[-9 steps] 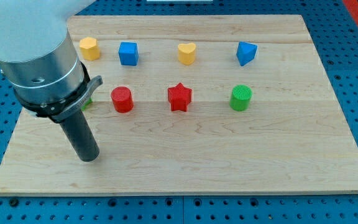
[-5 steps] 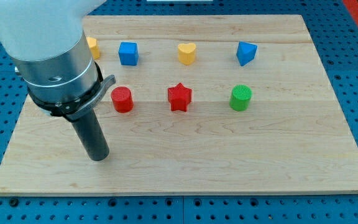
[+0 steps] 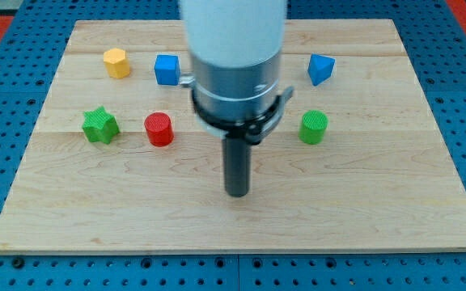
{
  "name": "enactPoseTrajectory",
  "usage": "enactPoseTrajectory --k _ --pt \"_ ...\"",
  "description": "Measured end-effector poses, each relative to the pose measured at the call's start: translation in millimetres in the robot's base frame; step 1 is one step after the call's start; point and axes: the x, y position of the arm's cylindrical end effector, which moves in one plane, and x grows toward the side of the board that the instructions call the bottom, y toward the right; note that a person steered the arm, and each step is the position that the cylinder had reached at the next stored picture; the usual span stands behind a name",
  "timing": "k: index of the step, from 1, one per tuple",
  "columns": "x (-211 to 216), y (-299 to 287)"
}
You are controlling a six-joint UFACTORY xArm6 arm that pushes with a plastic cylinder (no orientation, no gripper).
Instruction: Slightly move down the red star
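The red star is hidden behind my arm, which covers the middle of the board. My tip point(image 3: 236, 192) rests on the wooden board point(image 3: 362, 202) at centre, below the spot where the star stood. A red cylinder point(image 3: 158, 128) stands to the tip's upper left. A green cylinder point(image 3: 314, 127) stands to its upper right.
A green star point(image 3: 100, 125) sits at the left. A yellow hexagonal block point(image 3: 116, 62) and a blue cube point(image 3: 167, 69) are in the top row at left. A blue block point(image 3: 320, 69) is at top right. The yellow heart is hidden by the arm.
My arm has swept from the board's left side to its centre. It now hides the red star and yellow heart and has uncovered the green star and yellow hexagon.
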Motion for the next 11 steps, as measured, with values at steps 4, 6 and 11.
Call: enactPoseTrajectory --k 4,6,11 --pt "-117.3 13.5" --pt "-117.1 -44.7" --pt "-108.6 -62.0"
